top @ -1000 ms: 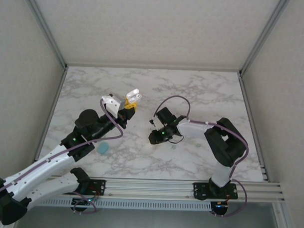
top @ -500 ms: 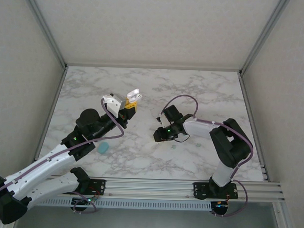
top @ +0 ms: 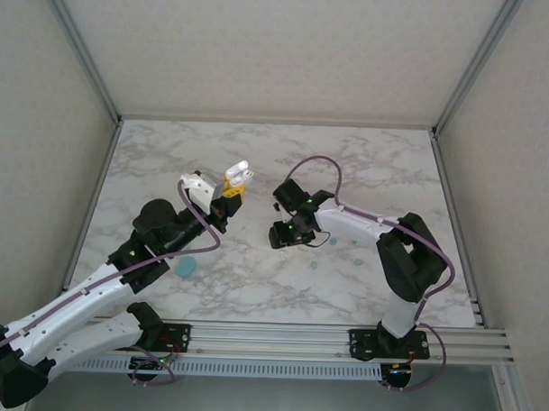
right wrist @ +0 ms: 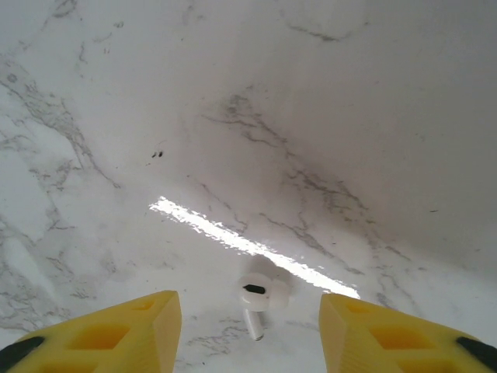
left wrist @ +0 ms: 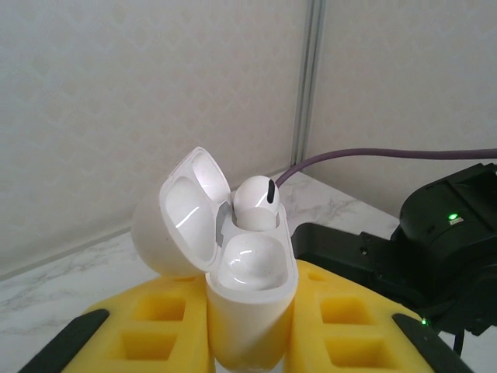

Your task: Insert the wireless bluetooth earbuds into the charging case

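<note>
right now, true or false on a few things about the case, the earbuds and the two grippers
1. The white charging case has its lid open. True.
2. Both of its slots are filled. False: one seated earbud is in, and the slot beside it is empty.
3. The left gripper is clamped on the case. True.
4. The right gripper grips an earbud. False: its jaws are open, and the loose earbud lies on the table between them.

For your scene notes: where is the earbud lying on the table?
In the right wrist view, the white earbud lies on the marble table between the right arm's yellow fingers.
</note>
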Controlling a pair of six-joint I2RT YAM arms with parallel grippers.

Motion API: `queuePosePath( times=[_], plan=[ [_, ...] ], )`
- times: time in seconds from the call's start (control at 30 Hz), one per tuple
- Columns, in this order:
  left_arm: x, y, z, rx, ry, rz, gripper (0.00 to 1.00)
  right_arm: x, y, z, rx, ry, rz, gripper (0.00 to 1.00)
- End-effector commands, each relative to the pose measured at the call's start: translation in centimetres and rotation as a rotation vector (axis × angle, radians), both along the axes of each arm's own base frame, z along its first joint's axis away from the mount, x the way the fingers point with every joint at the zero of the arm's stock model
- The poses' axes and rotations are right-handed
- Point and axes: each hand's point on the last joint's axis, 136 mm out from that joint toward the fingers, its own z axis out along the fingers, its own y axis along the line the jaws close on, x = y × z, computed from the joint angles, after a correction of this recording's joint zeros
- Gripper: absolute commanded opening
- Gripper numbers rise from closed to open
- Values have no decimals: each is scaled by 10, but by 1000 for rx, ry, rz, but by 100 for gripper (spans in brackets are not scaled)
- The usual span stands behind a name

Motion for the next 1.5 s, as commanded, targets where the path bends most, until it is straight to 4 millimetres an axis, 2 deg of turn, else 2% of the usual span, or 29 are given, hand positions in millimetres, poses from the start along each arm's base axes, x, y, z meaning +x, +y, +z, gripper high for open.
queuePosePath(
  times=[0.0, 0.3, 0.4, 0.5, 0.73, 1.23, 1.47],
  plan=[
    [-4, 7, 10, -22, -35, 21, 21, -10, -14, -12, -161, 31, -31, 51],
    [-5, 10, 9, -23, -38, 27, 21, -13, -11, -22, -224, 79, -22, 49],
    [-5, 11, 8, -22, -36, 29, 21, -15, -6, -25, -220, 94, -8, 43],
    [-5, 10, 7, -23, -35, 29, 21, -14, -4, -26, -230, 93, -7, 42],
    [-5, 11, 7, -23, -33, 30, 21, -13, -6, -31, -266, 89, -11, 42],
    [-3, 8, 5, -20, -22, 23, 21, -17, -4, -51, -306, 109, 3, 33],
    [-2, 4, 4, -17, -17, 17, 21, -15, -4, -47, -306, 91, 4, 28]
  ],
)
